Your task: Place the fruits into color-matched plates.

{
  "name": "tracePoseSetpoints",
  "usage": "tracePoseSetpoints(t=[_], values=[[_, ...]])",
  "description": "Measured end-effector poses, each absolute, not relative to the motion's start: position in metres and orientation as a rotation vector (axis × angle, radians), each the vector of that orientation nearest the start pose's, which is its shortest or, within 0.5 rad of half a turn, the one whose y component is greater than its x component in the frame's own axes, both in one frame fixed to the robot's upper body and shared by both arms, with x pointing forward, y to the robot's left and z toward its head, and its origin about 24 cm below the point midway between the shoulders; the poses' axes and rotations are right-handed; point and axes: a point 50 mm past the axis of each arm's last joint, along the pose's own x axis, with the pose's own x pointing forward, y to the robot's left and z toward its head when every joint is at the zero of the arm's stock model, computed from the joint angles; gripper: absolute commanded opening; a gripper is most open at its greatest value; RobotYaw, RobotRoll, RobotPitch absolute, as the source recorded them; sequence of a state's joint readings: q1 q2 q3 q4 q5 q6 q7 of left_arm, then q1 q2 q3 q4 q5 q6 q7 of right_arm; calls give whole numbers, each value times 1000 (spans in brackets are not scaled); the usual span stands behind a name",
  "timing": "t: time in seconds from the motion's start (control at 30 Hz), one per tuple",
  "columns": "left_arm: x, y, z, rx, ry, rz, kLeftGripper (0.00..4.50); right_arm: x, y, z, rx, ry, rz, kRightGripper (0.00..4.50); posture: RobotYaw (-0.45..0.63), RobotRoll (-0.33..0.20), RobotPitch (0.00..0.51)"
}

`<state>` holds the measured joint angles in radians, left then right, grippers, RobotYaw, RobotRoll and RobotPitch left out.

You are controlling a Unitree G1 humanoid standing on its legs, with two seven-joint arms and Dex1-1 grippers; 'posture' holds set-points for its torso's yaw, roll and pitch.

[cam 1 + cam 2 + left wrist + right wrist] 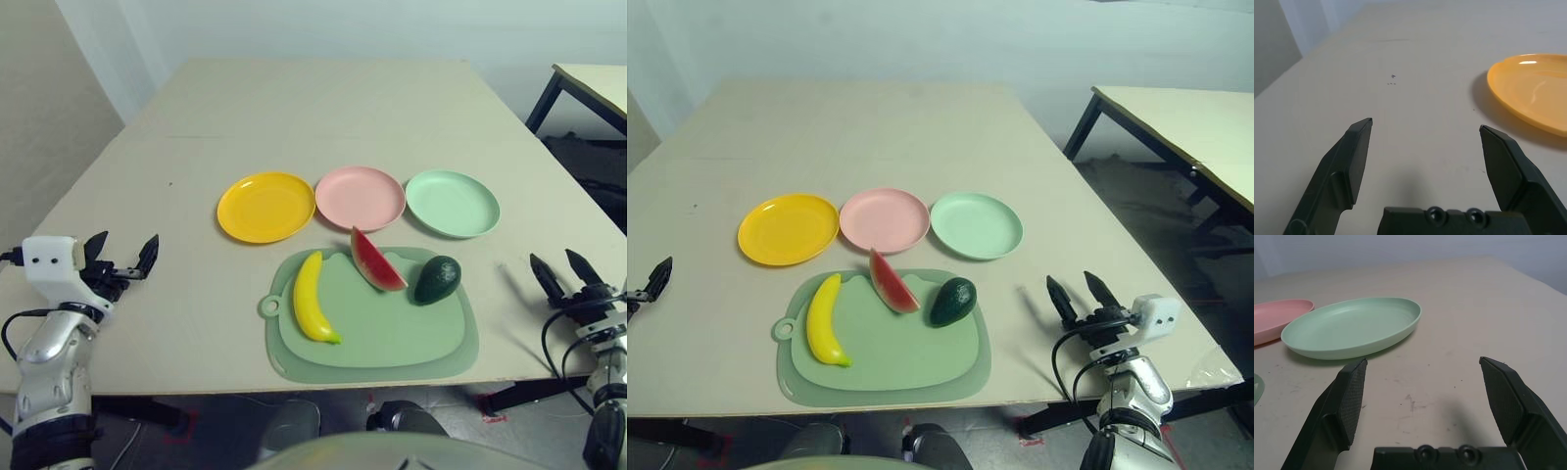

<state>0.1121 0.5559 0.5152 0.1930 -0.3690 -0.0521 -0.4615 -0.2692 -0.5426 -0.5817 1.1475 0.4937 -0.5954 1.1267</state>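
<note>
wide beige surface (196, 323) first, running from the bottom of the frame up to the far wall, everything set out in its middle within reach of both arms. lower centre sits the pale green mat (392, 343), loop handle poking out on its left, and it looks like the staging spot: all three fruits lie on it, none sorted yet.

just above the mat, three plates in a row across the middle of the frame. yellow plate (265, 207) on the left, pink plate (360, 197) in the centre, green plate (452, 203) on the right, each bare and rim almost touching its neighbour, so every fruit has a short trip straight up the frame.

the banana (313, 297) lies lengthwise on the mat's left side, below the yellow plate. the watermelon (373, 261) stands on its rind near the mat's top edge, just under the pink plate. the avocado (437, 279) rests at the mat's right edge, under the green plate. neat pairing, each fruit parked beneath its colour match.

now the arms. left end effector (122, 259) hovers at the left edge of the frame, well apart from the mat, fingers spread wide with nothing between them. right end effector (1078, 297) waits at the lower right, also spread wide and empty, the green plate ahead of it. my read: a ready pose, task not begun, and the avocado is the nearest pick for the right arm.
</note>
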Motion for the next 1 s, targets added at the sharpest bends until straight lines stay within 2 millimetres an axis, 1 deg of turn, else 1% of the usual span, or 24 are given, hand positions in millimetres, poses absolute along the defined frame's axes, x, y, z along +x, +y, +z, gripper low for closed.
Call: tracePoseSetpoints(t=[0.1,0.23,0.33,0.43,0.5,0.57,0.63,0.77,0.8,0.9,1.0], values=[[195,359,78,138,19,133,4474,211,-364,22,42,-112,185,4500,215,0,0],[197,355,85,128,-22,119,4474,213,-365,24,48,-113,183,4500,191,0,0],[201,348,92,111,-63,62,4474,217,-365,27,51,-120,182,4500,169,0,0],[205,336,96,97,-86,-48,4474,215,-369,28,67,-112,181,4500,144,0,0],[209,326,97,121,-58,-202,4474,207,-372,25,82,-100,180,4500,129,0,0],[210,320,99,169,-14,-344,4474,199,-376,23,94,-87,182,4500,112,0,0],[210,312,103,212,18,-489,4474,190,-378,23,86,-70,214,4500,91,0,0],[205,281,105,309,62,-859,4474,176,-381,32,21,-40,330,4500,56,0,0],[203,275,105,328,59,-926,4474,175,-382,36,2,-34,356,4500,47,0,0],[200,268,107,397,18,-1044,4474,173,-384,48,-26,-38,422,4500,28,0,0],[200,264,115,449,-42,-1126,4474,177,-382,65,-61,-72,502,4500,26,0,0]])
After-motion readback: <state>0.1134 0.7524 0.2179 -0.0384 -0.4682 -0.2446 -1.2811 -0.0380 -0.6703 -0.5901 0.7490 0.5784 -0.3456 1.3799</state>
